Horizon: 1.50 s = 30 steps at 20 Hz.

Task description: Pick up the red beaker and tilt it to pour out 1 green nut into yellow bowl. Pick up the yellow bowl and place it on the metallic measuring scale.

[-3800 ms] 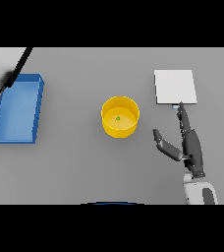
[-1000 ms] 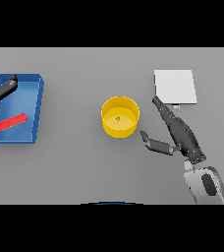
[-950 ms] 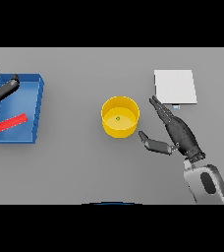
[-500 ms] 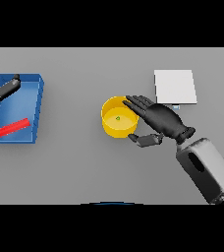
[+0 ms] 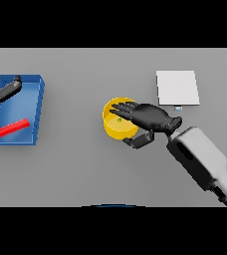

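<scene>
One round yellow bowl (image 5: 116, 127) holding one green nut (image 5: 119, 120) lies beneath the right hand's (image 5: 153, 117) spread fingers (image 5: 125, 108), thumb beside its rim.

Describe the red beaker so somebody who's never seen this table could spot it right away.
Look to the blue tray at the table's left edge. Inside it the red beaker lies on its side, below the left hand. It is the only red thing here.

Matt grey table (image 5: 75, 169); matt pale scale (image 5: 177, 87); smooth yellow bowl (image 5: 113, 127).
</scene>
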Available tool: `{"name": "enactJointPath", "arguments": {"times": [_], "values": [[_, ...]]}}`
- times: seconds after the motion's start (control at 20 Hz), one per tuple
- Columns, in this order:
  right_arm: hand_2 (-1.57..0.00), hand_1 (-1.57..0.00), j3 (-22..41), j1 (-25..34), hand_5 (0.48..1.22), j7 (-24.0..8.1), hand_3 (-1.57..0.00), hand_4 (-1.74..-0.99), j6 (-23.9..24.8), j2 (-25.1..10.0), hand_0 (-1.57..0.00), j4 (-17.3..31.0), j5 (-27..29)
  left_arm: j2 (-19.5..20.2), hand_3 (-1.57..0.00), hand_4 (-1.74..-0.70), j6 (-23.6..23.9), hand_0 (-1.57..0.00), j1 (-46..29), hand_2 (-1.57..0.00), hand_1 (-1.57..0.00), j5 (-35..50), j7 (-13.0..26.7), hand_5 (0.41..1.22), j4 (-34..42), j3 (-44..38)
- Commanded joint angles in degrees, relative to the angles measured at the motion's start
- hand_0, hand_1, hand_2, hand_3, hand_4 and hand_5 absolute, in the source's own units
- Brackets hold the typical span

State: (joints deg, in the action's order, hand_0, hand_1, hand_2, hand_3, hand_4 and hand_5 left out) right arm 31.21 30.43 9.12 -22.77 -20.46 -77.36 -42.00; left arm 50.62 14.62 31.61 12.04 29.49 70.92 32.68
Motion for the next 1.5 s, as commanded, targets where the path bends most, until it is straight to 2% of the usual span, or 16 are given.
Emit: {"name": "enactJointPath", "arguments": {"times": [0.0,0.25,0.45,0.6,0.7,0.8,0.85,0.9,0.95,1.0,1.05,1.1,1.15,1.25,1.3,1.45], "values": [[0.0,0.0,0.72,0.3,0.685,-0.11,0.0,-1.244,-0.14,0.32,0.0,1.11,-0.62,-0.1,0.0,-0.8,0.1,0.0,0.3,0.0,0.0,-0.17,0.34,0.725,-0.13,0.07],[0.0,0.0,2.65,3.89,0.674,0.65,0.0,-1.281,-1.71,1.33,0.0,7.49,-1.91,0.09,0.0,-0.8,-0.57,0.0,0.39,0.0,0.0,-0.26,-0.8,0.734,-1.04,-0.02],[0.0,0.0,4.5,4.72,0.674,0.19,0.0,-1.303,-3.27,2.17,0.0,8.78,-2.91,0.0,0.0,-0.8,-0.38,0.0,0.21,0.0,0.0,0.21,-0.56,0.738,-1.18,-0.4],[0.0,0.0,5.77,5.67,0.703,-0.38,0.0,-1.304,-4.53,2.56,0.0,9.88,-3.79,0.28,0.0,-0.79,-0.61,0.0,-0.03,0.0,0.0,0.11,-1.39,0.732,-1.58,-0.49],[0.0,0.0,5.76,6.4,0.729,-0.6,-0.01,-1.308,-4.64,2.41,0.0,10.3,-4.01,-0.07,0.0,-0.79,-0.28,0.0,0.62,0.0,0.0,-0.23,-0.48,0.729,-0.95,-0.13],[-0.07,-0.04,6.0,7.03,0.784,-2.56,-0.09,-1.339,-5.44,3.28,-0.02,10.7,-4.28,1.18,0.0,-0.79,-0.55,0.0,-0.03,0.0,0.0,-0.16,-1.4,0.725,-0.66,-0.5],[-0.13,-0.11,6.48,6.89,0.82,-2.55,-0.16,-1.362,-5.6,3.17,-0.09,10.42,-4.63,0.78,0.0,-0.79,-0.56,0.0,0.12,0.0,0.0,0.02,-1.22,0.723,-0.42,-0.43],[-0.23,-0.24,6.85,6.98,0.9,-1.62,-0.25,-1.387,-5.24,2.88,-0.26,10.79,-5.05,0.75,0.0,-0.79,-0.56,0.0,0.21,0.0,0.0,-0.06,-1.12,0.722,-0.6,-0.4],[-0.39,-0.44,6.88,7.46,0.964,-0.85,-0.36,-1.425,-5.32,3.09,-0.51,11.72,-5.06,0.43,0.0,-0.79,-0.62,0.0,0.44,0.0,0.0,-0.07,-1.26,0.723,-1.5,-0.51],[-0.62,-0.66,7.07,7.16,1.016,-1.12,-0.47,-1.488,-5.57,2.9,-0.72,11.56,-5.07,0.56,0.0,-0.8,-0.69,0.0,0.66,0.0,0.0,0.02,-1.15,0.725,-1.34,-0.67],[-0.81,-0.85,6.91,7.15,1.057,0.28,-0.59,-1.534,-7.02,2.04,-0.89,11.01,-4.31,0.68,0.0,-0.8,-0.62,0.0,0.4,0.0,0.0,0.13,-1.65,0.726,-1.58,-0.89],[-0.97,-0.99,7.01,7.32,1.09,0.25,-0.69,-1.571,-8.48,1.99,-1.03,10.79,-3.95,0.85,0.0,-0.8,-0.6,0.0,0.08,0.0,0.0,0.47,-1.58,0.727,-1.0,-1.02],[-1.09,-1.11,7.15,7.58,1.116,-0.34,-0.87,-1.604,-9.48,2.05,-1.14,10.71,-3.72,0.9,0.0,-0.8,-0.11,0.0,-0.1,0.0,0.0,0.28,-1.34,0.728,-0.33,-0.86],[-1.26,-1.27,7.06,7.12,1.154,-0.46,-1.02,-1.649,-10.28,1.4,-1.29,9.81,-3.05,1.18,0.0,-0.8,0.13,0.0,-0.46,0.0,0.0,0.48,-1.32,0.727,0.28,-1.02],[-1.28,-1.33,7.05,7.02,1.167,-1.08,-1.09,-1.667,-9.68,1.7,-1.35,9.88,-3.07,1.18,0.0,-0.8,-0.16,0.0,-0.05,0.0,0.0,0.65,-1.0,0.726,0.32,-1.05],[-1.39,-1.45,6.98,6.89,1.193,-0.93,-1.17,-1.703,-9.6,0.97,-1.46,9.02,-2.52,0.83,0.0,-0.8,-0.1,0.0,-0.13,0.0,0.0,0.56,-0.94,0.726,-0.01,-0.87]]}}
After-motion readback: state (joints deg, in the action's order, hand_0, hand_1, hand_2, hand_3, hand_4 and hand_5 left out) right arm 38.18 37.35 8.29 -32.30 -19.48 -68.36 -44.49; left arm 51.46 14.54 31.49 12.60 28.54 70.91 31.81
